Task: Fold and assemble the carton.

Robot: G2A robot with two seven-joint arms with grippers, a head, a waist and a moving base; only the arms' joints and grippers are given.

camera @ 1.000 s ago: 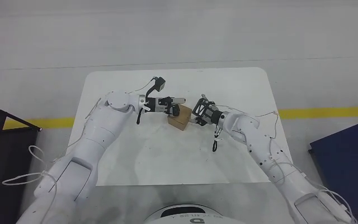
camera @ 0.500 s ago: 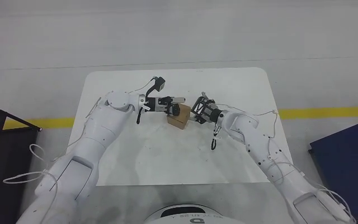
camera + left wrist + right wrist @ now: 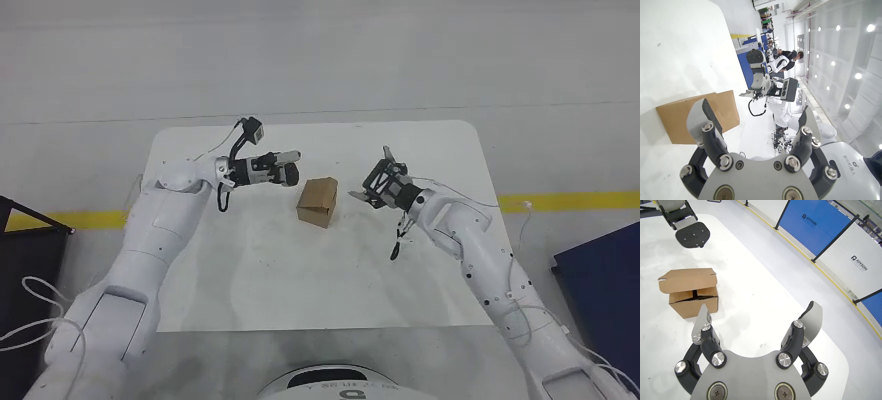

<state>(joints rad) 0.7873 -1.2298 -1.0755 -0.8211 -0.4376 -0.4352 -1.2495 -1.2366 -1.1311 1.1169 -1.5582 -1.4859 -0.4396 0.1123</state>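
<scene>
- The left gripper [image 3: 293, 170] sits at the end of a forearm held level over the table [image 3: 250, 285], and it points across toward the carton [image 3: 318, 202].
- Its fingers [image 3: 705, 110] are spread wide with nothing between them.
- In the left wrist view the carton [image 3: 674, 121] lies just beyond one fingertip of the left gripper [image 3: 754, 107], apart from it.
- The right gripper [image 3: 372, 178] comes in from the opposite side on a bent arm that slants up from the near edge of the table. It is aimed at the carton's other end.
- The right gripper [image 3: 757, 305] is also spread, and its fingers [image 3: 813, 313] hold nothing.
- Ahead of one right fingertip, near but not touching, the carton [image 3: 693, 294] stands on the table [image 3: 772, 291].
- The carton's top flap is lifted ajar over inner flaps that meet at a slit.
- The carton therefore lies between the two grippers, free of both. It is plain brown card with no label on any face that shows.
- Beyond the right gripper, past the table's edge, stand a blue panel [image 3: 810, 226] and a white panel [image 3: 855, 247]. Each carries a small logo with a short printed word.
</scene>
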